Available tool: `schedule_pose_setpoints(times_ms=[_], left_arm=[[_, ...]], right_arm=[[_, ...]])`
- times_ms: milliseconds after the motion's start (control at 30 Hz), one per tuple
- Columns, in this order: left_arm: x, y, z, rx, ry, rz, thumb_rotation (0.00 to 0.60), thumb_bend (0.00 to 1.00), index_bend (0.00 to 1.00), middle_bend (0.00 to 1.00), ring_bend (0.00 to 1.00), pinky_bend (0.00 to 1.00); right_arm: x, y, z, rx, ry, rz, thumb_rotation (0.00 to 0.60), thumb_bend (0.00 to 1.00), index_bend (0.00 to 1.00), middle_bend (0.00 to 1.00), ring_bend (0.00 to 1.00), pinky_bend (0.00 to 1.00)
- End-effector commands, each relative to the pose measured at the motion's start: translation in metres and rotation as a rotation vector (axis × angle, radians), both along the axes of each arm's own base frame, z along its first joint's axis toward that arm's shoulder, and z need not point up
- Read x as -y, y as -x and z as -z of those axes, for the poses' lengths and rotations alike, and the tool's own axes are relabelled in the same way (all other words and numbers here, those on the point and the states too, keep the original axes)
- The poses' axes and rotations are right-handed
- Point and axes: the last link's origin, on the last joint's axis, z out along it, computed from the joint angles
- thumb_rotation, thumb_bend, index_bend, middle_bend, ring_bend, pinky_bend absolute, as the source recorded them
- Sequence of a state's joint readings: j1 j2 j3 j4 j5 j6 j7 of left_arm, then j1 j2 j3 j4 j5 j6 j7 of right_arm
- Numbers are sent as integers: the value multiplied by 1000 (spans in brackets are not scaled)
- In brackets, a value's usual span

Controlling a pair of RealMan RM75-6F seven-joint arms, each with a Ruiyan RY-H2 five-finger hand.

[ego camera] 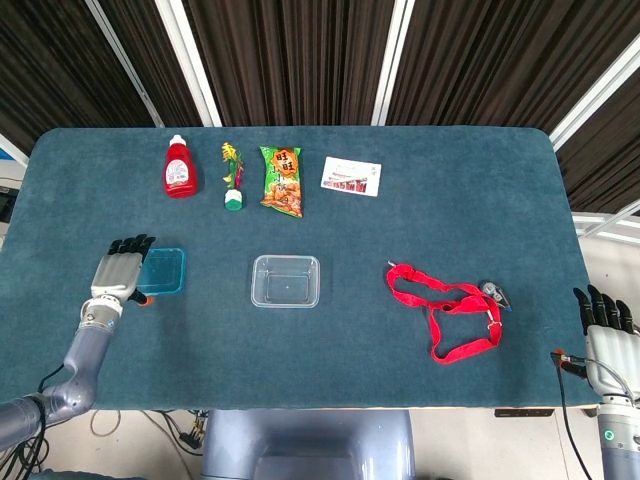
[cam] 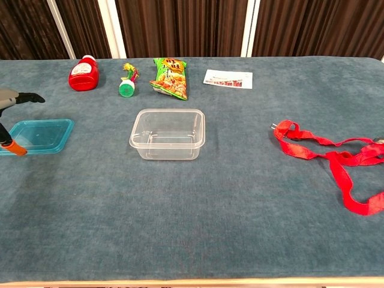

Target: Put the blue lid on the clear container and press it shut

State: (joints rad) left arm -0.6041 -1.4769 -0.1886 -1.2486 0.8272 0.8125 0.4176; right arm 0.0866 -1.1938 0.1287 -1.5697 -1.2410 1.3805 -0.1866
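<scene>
The blue lid [ego camera: 164, 270] [cam: 39, 134] lies flat on the table at the left. The clear container [ego camera: 286, 280] [cam: 168, 133] stands empty at the middle of the table, apart from the lid. My left hand [ego camera: 121, 271] [cam: 11, 114] hovers over the lid's left edge with fingers spread and nothing in it. My right hand [ego camera: 605, 331] is at the table's right front corner, fingers straight, holding nothing; the chest view does not show it.
A red strap [ego camera: 446, 310] [cam: 333, 158] lies right of the container. Along the back stand a ketchup bottle [ego camera: 179, 168], a small green-capped toy [ego camera: 233, 181], a snack packet [ego camera: 282, 181] and a card [ego camera: 351, 176].
</scene>
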Motion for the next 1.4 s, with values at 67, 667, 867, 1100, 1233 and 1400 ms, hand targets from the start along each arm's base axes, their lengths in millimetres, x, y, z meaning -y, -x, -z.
schedule_pose_setpoints(times_ms=[67,667,867,1100,1233,1400], left_arm=[[-6,1,7,-4,4,-1,600,0,0,52,0,0],[-3,6,14,-56,62,45,600,0,0,72,0,0],[-2,6,16,-68,74,54,600,0,0,72,0,0],[-7,6,18,-77,70,47,600,0,0,92,0,0],[-9,4,18,-75,66,51,600,0,0,90,0,0],[-12,3,18,-52,92,28,600,0,3,94,0,0]], right_arm=[[1,1,1,-3,0,6,600,276,31,2,0,0],[1,2,2,-8,2,17,600,275,31,1,0,0],[1,2,2,-4,4,19,600,276,31,2,0,0],[1,2,2,-7,5,17,600,276,31,2,0,0],[1,1,3,-7,7,15,600,276,31,2,0,0],[0,1,3,-8,7,18,600,275,31,1,0,0]])
